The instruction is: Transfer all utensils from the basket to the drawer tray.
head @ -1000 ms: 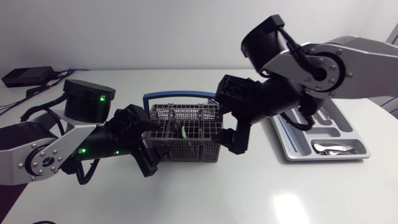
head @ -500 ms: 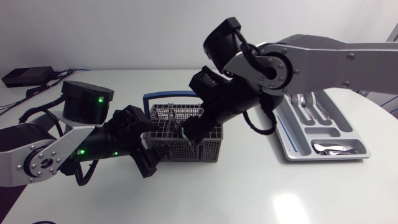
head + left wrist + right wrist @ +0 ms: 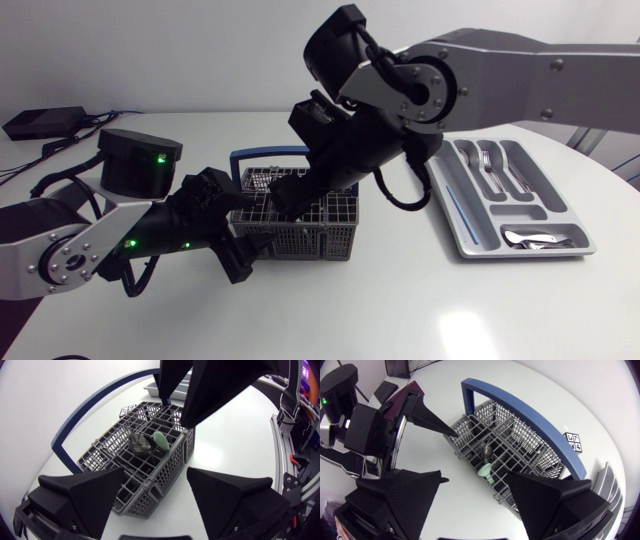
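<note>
Holds the left gripper (image 3: 155,487) wide, basket (image 3: 165,472) corner between its fingers, spoon (image 3: 140,444) and green utensil (image 3: 161,440) just ahead. Poises the right gripper (image 3: 475,485) wide above them, drawer tray (image 3: 470,250) well off beside it.

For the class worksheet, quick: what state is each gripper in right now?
Left gripper: open, holding nothing.
Right gripper: open over the basket, holding nothing.

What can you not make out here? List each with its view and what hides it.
Head view: inside of the basket, behind the right gripper.
Both wrist views: the green utensil has its handle sunk in the basket; type unclear.
Left wrist view: the right gripper hides most of the drawer tray.
</note>
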